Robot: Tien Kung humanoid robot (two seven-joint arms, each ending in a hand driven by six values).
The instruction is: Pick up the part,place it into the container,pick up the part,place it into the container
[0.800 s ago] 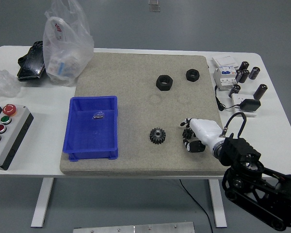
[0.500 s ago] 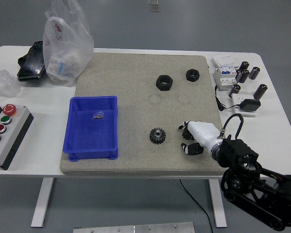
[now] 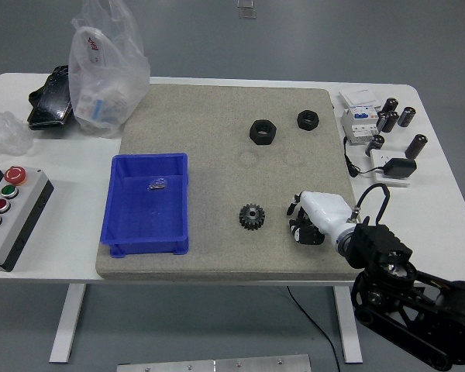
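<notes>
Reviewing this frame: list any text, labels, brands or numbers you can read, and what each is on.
No text here can be read.
Plastic bag: red mark near its top and print on the contents, both blurred.
White breaker: label too small to read.
Button box: coloured buttons, no legible lettering.
Blue bin, gear, two nuts: no markings visible.

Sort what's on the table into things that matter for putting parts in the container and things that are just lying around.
Job:
black gear
larger black nut
smaller black nut
blue bin, holding one small part
right hand, beside the gear, holding nothing

Lying about:
button box
plastic bag
black tray
cylinders
breaker
adapter
</notes>
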